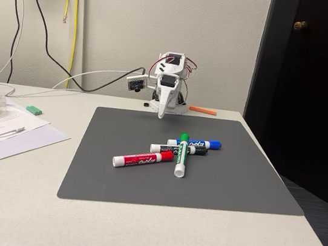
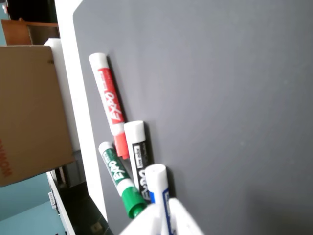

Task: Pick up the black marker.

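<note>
End effector [image 1: 161, 114] hanging over the mat's far edge, carrying nothing; opening cannot be told.

Black marker [image 1: 179, 150] is lying mid-mat [image 1: 119, 178] on the table [image 1: 30, 202], well apart from the end effector, crossed by the green marker [image 1: 181, 156], with the blue marker [image 1: 196, 143] just behind and the red marker [image 1: 142, 159] lying at its white end. Judgement: the overlap is crowding any grasp, favouring the marker's exposed white end.
</note>
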Available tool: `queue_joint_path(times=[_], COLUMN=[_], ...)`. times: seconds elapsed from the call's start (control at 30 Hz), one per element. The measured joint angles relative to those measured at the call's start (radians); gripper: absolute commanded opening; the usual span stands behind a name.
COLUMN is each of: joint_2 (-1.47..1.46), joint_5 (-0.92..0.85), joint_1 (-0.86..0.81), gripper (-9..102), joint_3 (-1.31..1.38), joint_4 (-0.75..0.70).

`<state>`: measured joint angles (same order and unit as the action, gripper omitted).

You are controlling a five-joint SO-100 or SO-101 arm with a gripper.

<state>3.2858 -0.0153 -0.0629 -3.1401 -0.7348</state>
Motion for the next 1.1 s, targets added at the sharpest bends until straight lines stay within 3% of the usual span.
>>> queue_joint_path(times=[0.13, 1.1], joint_2=[0.005, 0.003], joint_5=[0.000, 0.000], joint_1=[-0.003, -0.005], gripper=[1, 0], joint_3=[0.000, 0.000], joint_4=[0.058, 0.051])
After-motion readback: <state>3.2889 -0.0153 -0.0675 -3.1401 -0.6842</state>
